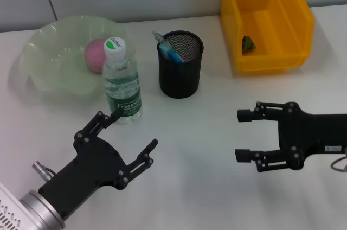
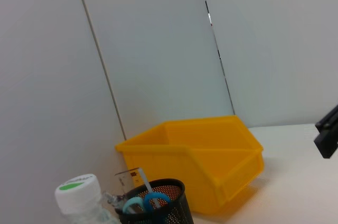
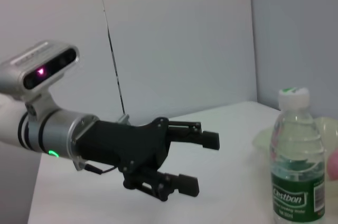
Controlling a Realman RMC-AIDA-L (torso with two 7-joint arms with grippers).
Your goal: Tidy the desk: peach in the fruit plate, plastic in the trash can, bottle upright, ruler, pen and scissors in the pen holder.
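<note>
A clear water bottle [image 1: 122, 81] with a white and green cap stands upright on the desk, next to the pale green fruit plate [image 1: 43, 72]. A pink peach [image 1: 96, 55] lies in the plate. The black mesh pen holder [image 1: 180, 64] holds blue-handled scissors [image 1: 172, 54] and a clear ruler. A green scrap of plastic [image 1: 248, 44] lies in the yellow bin [image 1: 271, 62]. My left gripper [image 1: 135, 128] is open and empty just in front of the bottle. My right gripper [image 1: 242, 135] is open and empty at the right, above bare desk.
The left wrist view shows the yellow bin [image 2: 195, 155], the pen holder [image 2: 158, 205] and the bottle cap [image 2: 78, 192]. The right wrist view shows the left gripper [image 3: 203, 163] and the bottle [image 3: 296, 171]. A grey wall runs along the back.
</note>
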